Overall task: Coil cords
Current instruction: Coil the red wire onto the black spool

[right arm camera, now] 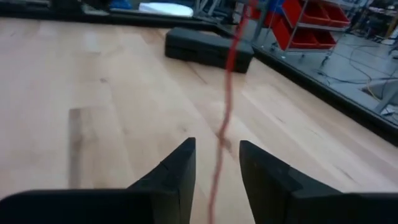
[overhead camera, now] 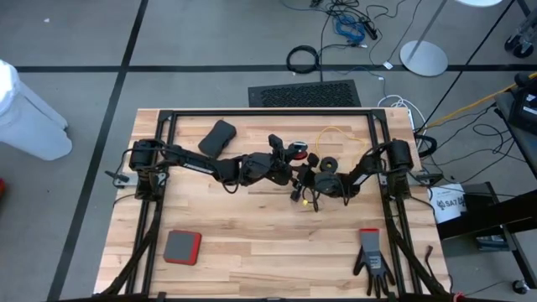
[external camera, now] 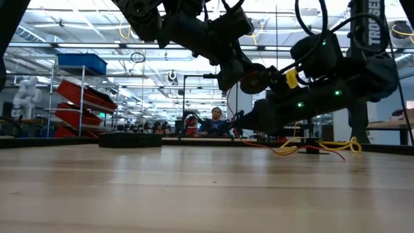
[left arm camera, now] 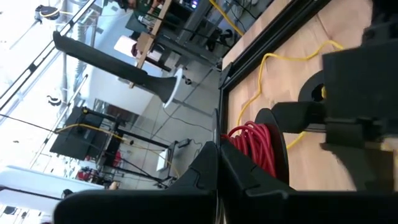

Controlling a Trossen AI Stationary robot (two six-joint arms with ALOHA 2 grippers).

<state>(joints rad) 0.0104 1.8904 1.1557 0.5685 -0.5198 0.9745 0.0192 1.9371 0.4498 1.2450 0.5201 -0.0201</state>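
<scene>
**Two tools meet over the cords in the middle of the worktop**

The left tool (overhead camera: 284,164) reaches in from nine o'clock to the middle of the worktop (overhead camera: 252,226). Its two fingers (left arm camera: 214,163) are pressed together. Right beside them is a small black reel (left arm camera: 273,146) wound with a red cord (left arm camera: 254,144). The pictures do not show for sure if the fingers pinch that reel.

The right tool (overhead camera: 312,183) reaches in from three o'clock and stops close to the left tool. Its fingers (right arm camera: 177,169) stand a little apart. A thin red cord (right arm camera: 225,99) runs down between them, above the wood. I cannot tell if the fingers touch it.

The yellow cord (overhead camera: 336,134) lies in a loose loop on the worktop, toward one o'clock from the middle. Another small black reel (overhead camera: 328,164) lies flat just beside it, near the right tool.

Other things lie well apart from the tools. A dark flat case (overhead camera: 216,137) is at eleven o'clock. A red and grey pad (overhead camera: 182,247) is at seven o'clock. A black glove (overhead camera: 371,258) is at five o'clock.
</scene>
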